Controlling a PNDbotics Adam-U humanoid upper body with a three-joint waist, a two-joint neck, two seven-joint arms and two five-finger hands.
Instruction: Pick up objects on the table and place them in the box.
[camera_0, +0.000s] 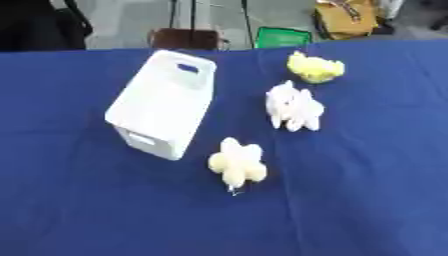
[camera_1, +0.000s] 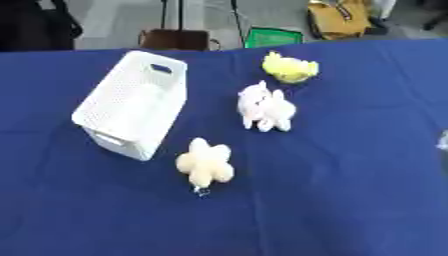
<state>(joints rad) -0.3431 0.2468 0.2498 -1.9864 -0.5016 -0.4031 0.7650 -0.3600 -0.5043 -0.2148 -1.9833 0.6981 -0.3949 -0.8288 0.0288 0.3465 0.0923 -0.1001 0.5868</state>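
A white perforated box (camera_1: 166, 107) with handle slots stands open on the blue tablecloth (camera_0: 367, 190), left of centre. Nothing shows inside it. A cream star-shaped plush (camera_0: 237, 164) lies just right of the box's near corner, with a small metal ring at its near end. A white plush animal (camera_0: 294, 106) lies further back and to the right. A yellow plush (camera_0: 315, 67) sits behind that one, near the table's far edge. All three toys lie apart from the box and from each other. Neither of my hands shows in either view.
Past the table's far edge, on the floor, stand a brown object (camera_0: 182, 37), a green one (camera_0: 283, 36) and a yellow bag (camera_0: 346, 17). A small pale shape (camera_1: 443, 140) pokes in at the right edge of the right eye view.
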